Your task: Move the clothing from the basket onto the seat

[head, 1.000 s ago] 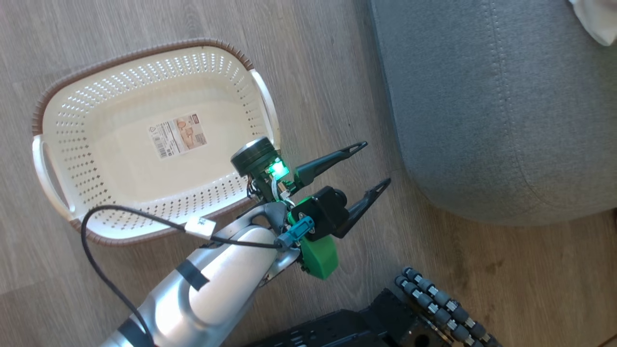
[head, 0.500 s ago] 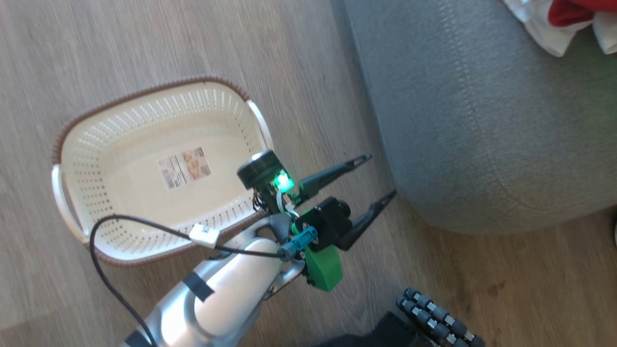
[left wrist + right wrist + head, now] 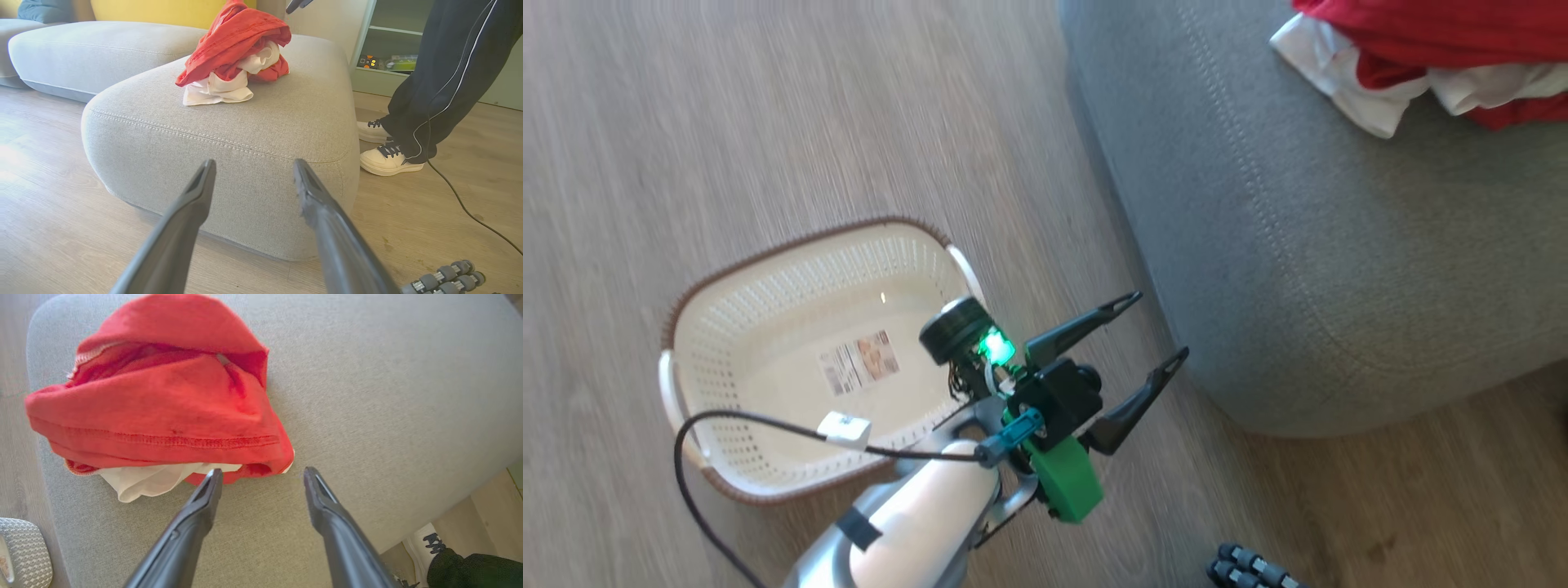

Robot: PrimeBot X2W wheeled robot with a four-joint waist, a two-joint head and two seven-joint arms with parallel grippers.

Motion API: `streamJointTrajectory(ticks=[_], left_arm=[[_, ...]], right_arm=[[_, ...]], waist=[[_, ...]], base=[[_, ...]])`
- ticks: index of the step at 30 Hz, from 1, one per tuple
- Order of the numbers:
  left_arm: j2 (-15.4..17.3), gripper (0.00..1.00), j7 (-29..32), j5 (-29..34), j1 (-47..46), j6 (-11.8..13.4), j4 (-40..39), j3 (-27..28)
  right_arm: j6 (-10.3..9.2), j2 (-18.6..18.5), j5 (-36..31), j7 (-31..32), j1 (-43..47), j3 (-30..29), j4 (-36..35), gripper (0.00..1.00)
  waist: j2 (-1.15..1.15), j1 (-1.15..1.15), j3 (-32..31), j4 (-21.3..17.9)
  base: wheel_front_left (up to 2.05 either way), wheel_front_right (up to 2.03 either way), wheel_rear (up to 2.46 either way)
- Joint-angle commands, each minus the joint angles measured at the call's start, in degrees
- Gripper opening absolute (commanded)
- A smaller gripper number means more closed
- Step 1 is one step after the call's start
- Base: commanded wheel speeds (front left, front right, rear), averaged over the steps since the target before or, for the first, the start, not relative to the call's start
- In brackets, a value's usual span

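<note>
Head view: cream-white perforated oval plastic basket [image 3: 768, 263] with brown rim on wood floor [image 3: 768, 122]; left gripper [image 3: 1159, 324] between basket and large grey upholstered seat [image 3: 1298, 286], fingers spread wide, gripping nothing

Left wrist view: bright red fabric clothing with white trim [image 3: 235, 53] heaped on seat top; person's dark-trousered leg [image 3: 433, 81] beside seat

Right wrist view: right gripper [image 3: 263, 471] over seat, fingers wide apart, nothing between them, tips near heap's edge

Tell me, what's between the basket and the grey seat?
In the head view, bare wooden floor separates basket and seat; the left gripper hangs open over that strip.
</note>
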Motion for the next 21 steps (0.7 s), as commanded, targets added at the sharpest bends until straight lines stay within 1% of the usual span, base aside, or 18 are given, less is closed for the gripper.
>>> streamJointTrajectory(ticks=[1, 3, 5, 10, 11, 13, 16, 18, 21], left_arm=[[-0.7, 1.0, -0.29, -0.45, 0.33, 0.01, -2.37, 2.1], [-0.82, 1.0, -0.29, -0.72, 1.45, 0.0, -2.71, 2.56], [-0.91, 1.0, -0.29, -0.95, 2.64, -0.01, -3.07, 3.03], [-1.06, 1.0, -0.29, -1.4, 5.35, -0.02, -3.99, 4.73], [-1.09, 1.0, -0.29, -1.52, 6.09, 0.0, -4.43, 5.54], [-1.12, 1.0, -0.29, -2.25, 6.85, 0.23, -5.29, 6.27], [-1.13, 1.0, -0.29, -3.34, 7.78, 0.95, -6.47, 7.31], [-1.13, 1.0, -0.29, -3.78, 8.4, 1.43, -6.96, 8.2], [-1.14, 1.0, -0.29, -4.04, 9.35, 2.13, -7.44, 9.84]], right_arm=[[-0.02, -3.42, 0.8, 0.17, 2.25, 0.42, -2.19, 1.0], [-0.02, -4.77, 1.77, 0.0, 3.05, 1.01, -4.39, 1.0], [-0.02, -5.95, 2.6, -1.64, 3.89, 1.71, -7.9, 1.0], [-0.02, -8.48, 5.29, -9.8, 5.94, 2.96, -18.73, 1.0], [-0.02, -9.44, 5.88, -13.47, 6.9, 3.4, -22.44, 1.0], [-0.02, -10.16, 6.34, -17.64, 7.95, 3.66, -25.82, 1.0], [-0.02, -10.77, 6.61, -25.77, 9.62, 4.24, -31.47, 1.0], [-0.02, -10.88, 6.43, -30.85, 11.03, 4.8, -34.02, 1.0], [-0.02, -10.04, 6.84, -36.57, 13.27, 5.55, -36.7, 1.0]], waist=[[0.0, 0.0, -2.28, -0.07], [0.0, 0.0, -3.79, 0.02], [0.0, 0.0, -5.26, 0.13], [0.0, 0.0, -8.05, 0.53], [0.0, 0.0, -9.04, 1.03], [0.0, 0.0, -10.0, 1.71], [0.0, 0.0, -11.21, 2.93], [0.0, 0.0, -12.17, 3.85], [0.0, 0.0, -13.48, 5.4]], base=[[0.0, 0.0, 0.0], [0.0, 0.0, 0.0], [0.0, 0.0, 0.0], [0.0, 0.0, 0.0], [0.0, 0.0, 0.0], [0.0, 0.0, 0.0], [0.0, 0.0, 0.0], [0.0, 0.0, 0.0], [0.0, 0.0, 0.0]])
